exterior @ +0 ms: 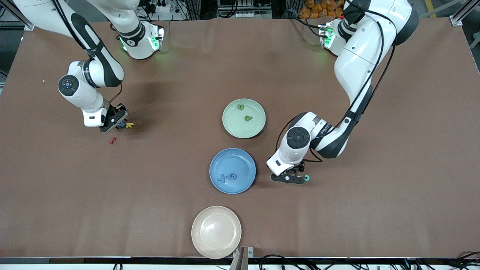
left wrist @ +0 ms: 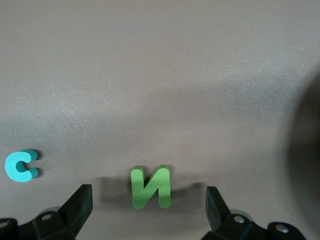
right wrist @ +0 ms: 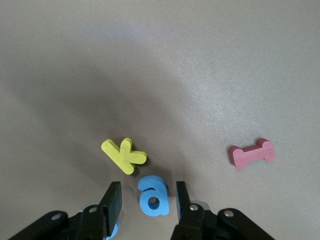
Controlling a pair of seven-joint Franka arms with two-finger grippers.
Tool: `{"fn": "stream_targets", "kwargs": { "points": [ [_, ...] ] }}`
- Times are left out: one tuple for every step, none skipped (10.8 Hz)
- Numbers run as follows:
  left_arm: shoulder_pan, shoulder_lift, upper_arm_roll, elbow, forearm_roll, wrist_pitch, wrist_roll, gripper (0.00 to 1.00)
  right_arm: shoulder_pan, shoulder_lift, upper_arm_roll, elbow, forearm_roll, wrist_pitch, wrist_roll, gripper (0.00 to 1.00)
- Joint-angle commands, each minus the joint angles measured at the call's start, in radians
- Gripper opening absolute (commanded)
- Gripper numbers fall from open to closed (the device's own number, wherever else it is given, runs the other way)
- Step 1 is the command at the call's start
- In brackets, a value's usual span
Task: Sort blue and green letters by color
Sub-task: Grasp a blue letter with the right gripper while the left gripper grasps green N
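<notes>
My right gripper [right wrist: 148, 187] is low over the table at the right arm's end, open, with a blue letter a [right wrist: 155, 196] lying between its fingers [right wrist: 113, 200] and a gap on each side. Part of another blue piece [right wrist: 113, 229] peeks from under one finger. In the front view this gripper [exterior: 117, 123] stands beside the yellow K [exterior: 129, 125]. My left gripper [left wrist: 149, 192] is open with a green letter N [left wrist: 151, 186] lying between its fingers [left wrist: 80, 205]. In the front view it [exterior: 290, 179] is low beside the blue plate [exterior: 240, 161].
A teal C [left wrist: 21, 165] lies beside the left gripper. The green plate [exterior: 258, 127] holds two green letters [exterior: 248, 118]. Two blue letters [exterior: 227, 177] lie on the blue plate. A beige plate [exterior: 216, 231] sits nearest the front camera. A red piece [right wrist: 252, 153] lies near the yellow K [right wrist: 123, 155].
</notes>
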Motion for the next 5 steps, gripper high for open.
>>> {"fn": "stream_targets", "kwargs": {
  "points": [
    [-0.012, 0.015, 0.011, 0.022, -0.019, 0.0, -0.053, 0.5, -0.018, 0.019, 0.002, -0.008, -0.027, 0.033, -0.011, 0.52],
    [-0.013, 0.017, 0.011, 0.017, -0.018, 0.0, -0.08, 0.0, -0.018, 0.023, 0.001, -0.008, -0.027, 0.041, -0.012, 0.52],
    [-0.013, 0.017, 0.011, 0.017, -0.018, 0.0, -0.083, 0.0, -0.018, 0.026, 0.001, -0.008, -0.027, 0.043, -0.011, 0.52],
    [-0.018, 0.019, 0.011, 0.017, -0.018, 0.0, -0.089, 0.0, -0.018, 0.028, 0.001, -0.008, -0.028, 0.043, -0.011, 0.52],
    [-0.019, 0.019, 0.011, 0.017, -0.018, 0.0, -0.091, 0.0, -0.018, 0.03, 0.001, -0.008, -0.03, 0.049, -0.012, 0.51]
  ]
}}
